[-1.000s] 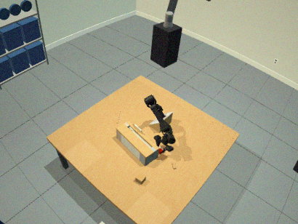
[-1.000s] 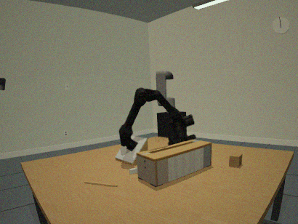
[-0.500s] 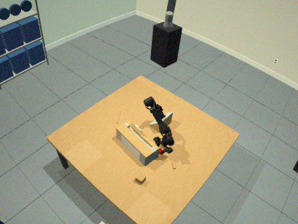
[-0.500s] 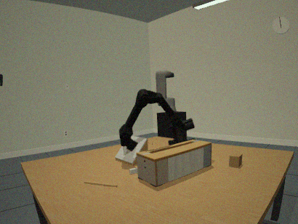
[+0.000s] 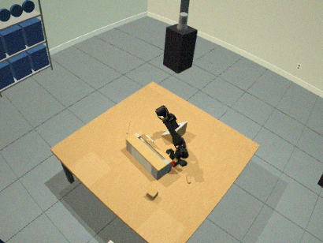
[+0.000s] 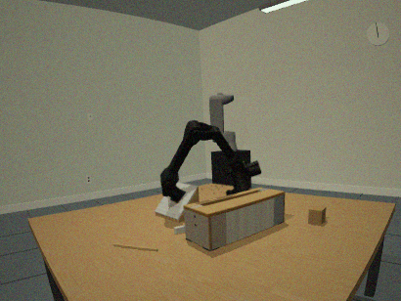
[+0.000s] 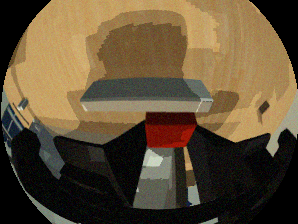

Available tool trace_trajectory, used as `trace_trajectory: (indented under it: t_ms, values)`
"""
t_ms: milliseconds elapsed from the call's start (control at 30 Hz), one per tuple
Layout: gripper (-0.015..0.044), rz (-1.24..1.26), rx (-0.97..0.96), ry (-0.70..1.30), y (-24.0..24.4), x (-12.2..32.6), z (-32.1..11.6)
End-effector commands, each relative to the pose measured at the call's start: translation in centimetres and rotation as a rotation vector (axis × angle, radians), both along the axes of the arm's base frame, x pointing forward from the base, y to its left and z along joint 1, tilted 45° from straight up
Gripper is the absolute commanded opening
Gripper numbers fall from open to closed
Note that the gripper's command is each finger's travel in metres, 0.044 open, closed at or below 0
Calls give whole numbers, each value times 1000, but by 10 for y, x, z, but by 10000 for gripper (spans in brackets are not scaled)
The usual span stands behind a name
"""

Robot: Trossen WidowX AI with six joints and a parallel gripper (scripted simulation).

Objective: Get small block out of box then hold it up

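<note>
The box [image 5: 146,153] [image 6: 246,222], with a wooden top and a grey, clear front, stands upright on the table [image 5: 98,158] [image 6: 88,220]. The small red block [image 5: 173,163] [image 7: 171,135] shows near the box's end in the top view. Box and arm hide it in the exterior view. My gripper [image 5: 175,161] [image 7: 166,124] is low beside that end, its fingers against both sides of the block in the wrist view. It looks shut on the block. Whether the block touches the table is hidden.
A grey bar [image 7: 145,91] with a pale edge lies just beyond the block in the wrist view. A brown block [image 5: 152,195] [image 6: 317,216] stands apart from the box. A white wedge [image 5: 182,128] [image 6: 170,209] is by the arm's base. A thin stick [image 6: 135,247] lies on the table.
</note>
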State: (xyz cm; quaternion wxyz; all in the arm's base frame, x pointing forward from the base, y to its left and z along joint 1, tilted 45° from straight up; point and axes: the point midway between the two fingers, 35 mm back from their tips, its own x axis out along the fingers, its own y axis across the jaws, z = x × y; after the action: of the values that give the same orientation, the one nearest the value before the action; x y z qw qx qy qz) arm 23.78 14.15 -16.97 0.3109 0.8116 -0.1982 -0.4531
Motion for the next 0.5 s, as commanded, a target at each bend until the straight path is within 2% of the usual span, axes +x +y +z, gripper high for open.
trace_trajectory:
  t_ms: [0, 467]
  values:
    - [3, 9, 8, -20, 7, 1, 7]
    - [0, 0, 2, 2, 43, -8, 44]
